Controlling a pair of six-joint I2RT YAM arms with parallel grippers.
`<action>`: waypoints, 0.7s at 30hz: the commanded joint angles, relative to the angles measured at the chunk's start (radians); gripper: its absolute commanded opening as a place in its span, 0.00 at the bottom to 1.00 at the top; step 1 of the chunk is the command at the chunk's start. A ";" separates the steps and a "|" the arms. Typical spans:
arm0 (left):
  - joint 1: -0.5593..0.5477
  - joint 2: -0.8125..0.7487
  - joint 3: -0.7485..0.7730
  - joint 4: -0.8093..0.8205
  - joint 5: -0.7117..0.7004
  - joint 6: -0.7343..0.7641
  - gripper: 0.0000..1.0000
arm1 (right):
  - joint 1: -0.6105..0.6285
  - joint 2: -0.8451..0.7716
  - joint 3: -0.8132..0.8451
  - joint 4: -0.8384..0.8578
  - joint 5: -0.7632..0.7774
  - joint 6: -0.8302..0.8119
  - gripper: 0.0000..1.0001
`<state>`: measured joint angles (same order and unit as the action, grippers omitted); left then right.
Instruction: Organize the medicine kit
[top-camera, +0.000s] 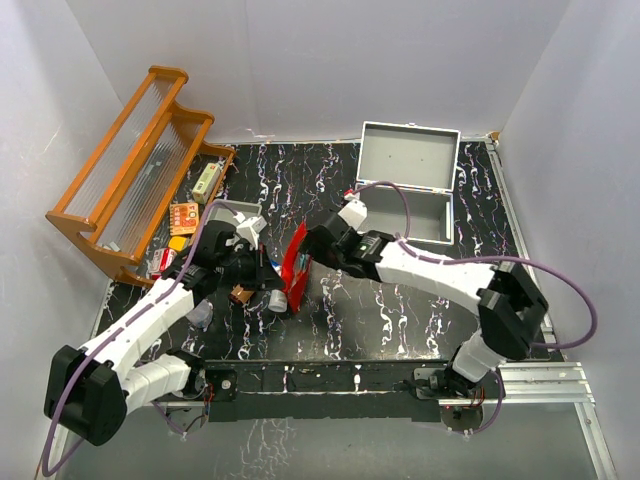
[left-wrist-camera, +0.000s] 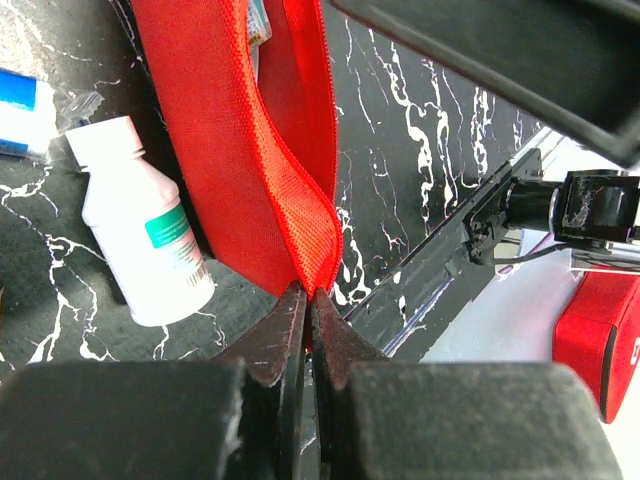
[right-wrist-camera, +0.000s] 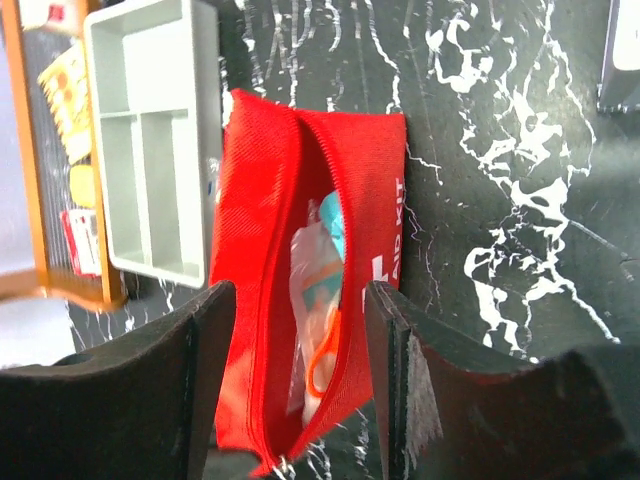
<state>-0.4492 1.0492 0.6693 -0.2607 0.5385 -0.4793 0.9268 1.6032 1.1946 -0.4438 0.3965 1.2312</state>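
The medicine kit (top-camera: 408, 158), a silver-grey metal case, stands open at the back right of the table with its lid up. In the middle a red fabric pouch (top-camera: 295, 262) is held up on edge between the two arms. My left gripper (left-wrist-camera: 308, 297) is shut on the pouch's (left-wrist-camera: 240, 130) lower folded edge. My right gripper (right-wrist-camera: 300, 335) is open, one finger on each side of the pouch (right-wrist-camera: 270, 200) without pinching it. The pouch's zip gapes, and plastic-wrapped items with an orange loop (right-wrist-camera: 325, 300) show inside.
A wooden rack (top-camera: 130, 170) leans at the back left with packets (top-camera: 185, 215) below it. A small grey divided tray (right-wrist-camera: 150, 140) lies just beyond the pouch. A white bottle (left-wrist-camera: 140, 235) lies beside the pouch, and other small items (top-camera: 240, 293) sit near my left gripper.
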 joint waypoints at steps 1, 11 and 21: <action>-0.006 0.005 0.059 -0.005 0.049 0.032 0.00 | -0.005 -0.138 -0.054 0.169 -0.069 -0.350 0.53; -0.006 0.027 0.075 -0.002 0.065 0.002 0.00 | 0.046 -0.336 -0.312 0.200 -0.359 -0.811 0.52; -0.006 0.032 0.038 -0.090 0.021 0.032 0.00 | 0.228 -0.198 -0.300 0.290 -0.261 -0.827 0.36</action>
<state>-0.4492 1.0924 0.7090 -0.3008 0.5652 -0.4721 1.1278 1.3514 0.8547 -0.2592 0.0963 0.4545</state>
